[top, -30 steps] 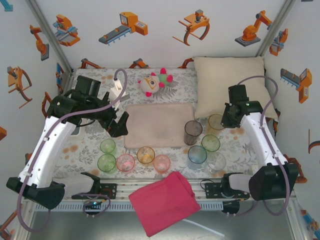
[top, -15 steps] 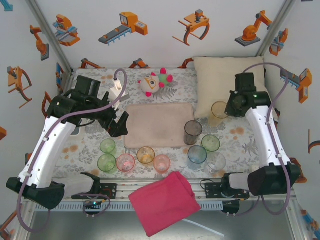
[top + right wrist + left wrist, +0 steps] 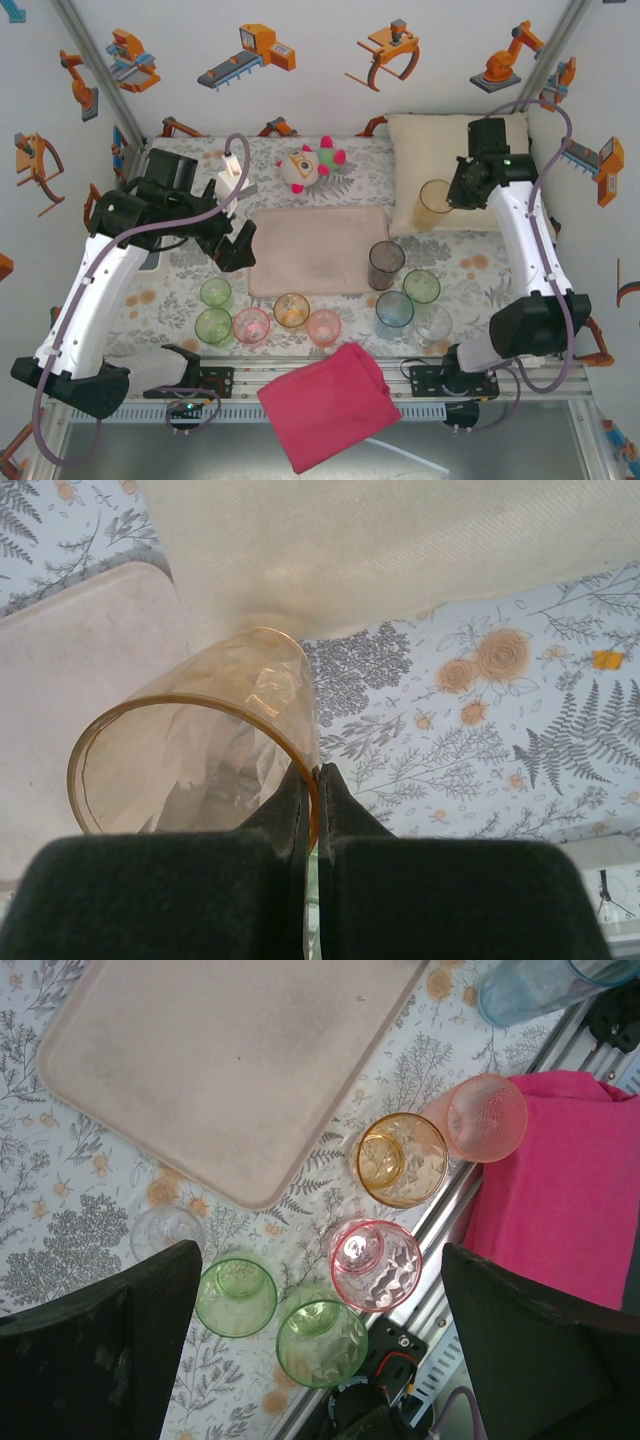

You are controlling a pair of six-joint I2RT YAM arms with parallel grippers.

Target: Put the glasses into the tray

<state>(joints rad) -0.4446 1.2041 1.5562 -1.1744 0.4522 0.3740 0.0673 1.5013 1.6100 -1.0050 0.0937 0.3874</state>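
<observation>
My right gripper (image 3: 449,196) is shut on the rim of an amber glass (image 3: 436,204), held tilted in the air over the pillow's front edge, right of the tray (image 3: 318,250). In the right wrist view the pads (image 3: 300,790) pinch the amber glass's (image 3: 190,760) wall. My left gripper (image 3: 235,246) hangs open at the tray's left edge with nothing between its fingers. Below it stand two green glasses (image 3: 236,1297) (image 3: 321,1342), a pink glass (image 3: 375,1265), an orange glass (image 3: 402,1160), a salmon glass (image 3: 487,1117) and a clear one (image 3: 165,1232). A smoky grey glass (image 3: 386,265) stands on the tray's front right corner, and a green glass (image 3: 421,286), a blue glass (image 3: 394,310) and a clear glass (image 3: 432,324) stand right of the tray.
A cream pillow (image 3: 455,160) lies at the back right and a stuffed toy (image 3: 310,165) behind the tray. A pink cloth (image 3: 328,405) hangs over the metal rail at the near edge. The tray's flat surface (image 3: 230,1060) is bare but for the smoky grey glass.
My right gripper has lifted the amber glass off the table and carried it up and back toward the pillow. The left arm has hardly moved.
</observation>
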